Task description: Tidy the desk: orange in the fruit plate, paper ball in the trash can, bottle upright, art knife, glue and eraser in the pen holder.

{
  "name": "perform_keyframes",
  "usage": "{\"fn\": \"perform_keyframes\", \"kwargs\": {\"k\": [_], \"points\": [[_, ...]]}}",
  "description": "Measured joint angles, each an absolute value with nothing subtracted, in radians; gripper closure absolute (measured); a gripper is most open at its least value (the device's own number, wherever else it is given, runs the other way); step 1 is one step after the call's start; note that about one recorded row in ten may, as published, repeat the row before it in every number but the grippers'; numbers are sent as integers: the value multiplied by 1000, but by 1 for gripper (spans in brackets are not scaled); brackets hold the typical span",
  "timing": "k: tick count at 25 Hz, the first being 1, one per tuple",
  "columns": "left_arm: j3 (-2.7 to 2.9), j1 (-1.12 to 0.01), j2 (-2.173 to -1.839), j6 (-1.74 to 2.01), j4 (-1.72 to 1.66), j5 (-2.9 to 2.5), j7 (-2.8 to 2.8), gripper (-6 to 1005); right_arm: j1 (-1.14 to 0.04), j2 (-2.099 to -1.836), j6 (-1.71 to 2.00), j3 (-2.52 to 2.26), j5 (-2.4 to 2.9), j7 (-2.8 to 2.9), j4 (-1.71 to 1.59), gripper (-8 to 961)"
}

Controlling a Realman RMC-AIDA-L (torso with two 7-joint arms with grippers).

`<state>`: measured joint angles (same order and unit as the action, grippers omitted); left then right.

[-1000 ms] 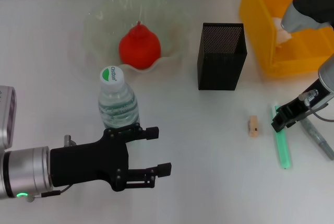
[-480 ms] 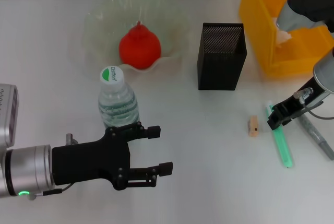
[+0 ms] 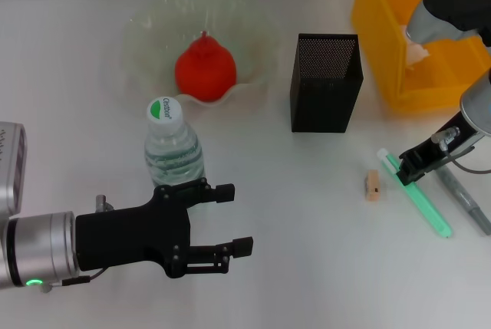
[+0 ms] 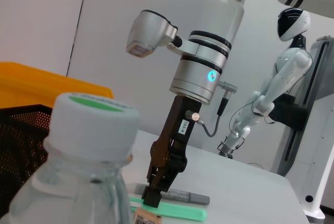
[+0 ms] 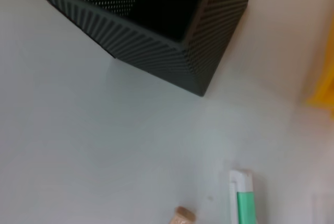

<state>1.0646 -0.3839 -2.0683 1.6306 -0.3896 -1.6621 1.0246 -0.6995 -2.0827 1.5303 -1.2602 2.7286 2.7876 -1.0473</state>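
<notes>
Bottle stood upright on the counter, its cap lettering too small to read, just beyond the open left claw. The right claw gripped a green knife beside the eraser.

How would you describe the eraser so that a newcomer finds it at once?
Start at the pen holder, the tall black mesh cup mid-table. On the table in front of it, towards the robot's right, lies the eraser, a tiny beige block. The green stick and grey pen beside it are long and thin.
</notes>
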Motion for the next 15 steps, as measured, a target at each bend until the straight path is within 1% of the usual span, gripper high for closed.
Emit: {"fn": "perform_keyframes", "kwargs": {"k": [4, 9, 11, 12, 13, 15], "points": [[1062, -384, -2068, 1629, -390, -1663, 1025, 153, -693, -2083, 1530, -1251, 2698, 2769, -1054, 887], [1058, -383, -2068, 1629, -390, -1663, 1025, 153, -652, -2080, 1543, -1238, 2664, 2750, -1126, 879], [1057, -383, -2068, 1629, -390, -1662, 1025, 153, -616, -2080, 1559, -1213, 2648, 2734, -1200, 876], [1056, -382, -2068, 1630, -390, -1661, 1025, 153, -574, -2080, 1582, -1166, 2600, 2704, -1277, 874], [1056, -382, -2068, 1630, -390, -1661, 1025, 153, -574, -2080, 1582, -1166, 2600, 2704, -1277, 872], [1055, -382, -2067, 1631, -390, -1659, 1025, 153, -530, -2079, 1604, -1083, 2524, 2646, -1348, 869]]}}
